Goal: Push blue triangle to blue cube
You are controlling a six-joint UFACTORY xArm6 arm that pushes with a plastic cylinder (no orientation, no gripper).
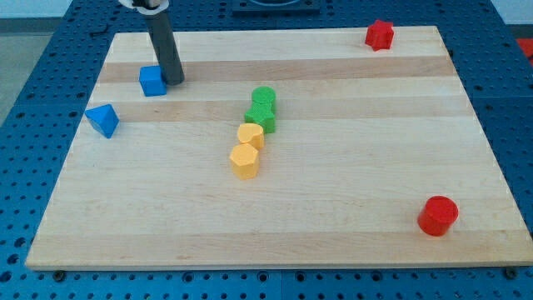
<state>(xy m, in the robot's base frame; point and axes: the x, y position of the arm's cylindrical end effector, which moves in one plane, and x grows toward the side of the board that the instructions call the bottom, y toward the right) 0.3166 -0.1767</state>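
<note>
The blue triangle (102,120) lies near the board's left edge. The blue cube (152,81) sits above and to the right of it, a short gap apart. My tip (174,82) stands on the board just right of the blue cube, close to or touching its right side. The dark rod rises from there to the view's top.
Two green blocks (262,107) and two yellow blocks (246,150) form a slanted line near the board's middle. A red block (380,34) sits at the top right edge. A red cylinder (438,216) stands at the lower right. The wooden board (350,183) rests on a blue perforated table.
</note>
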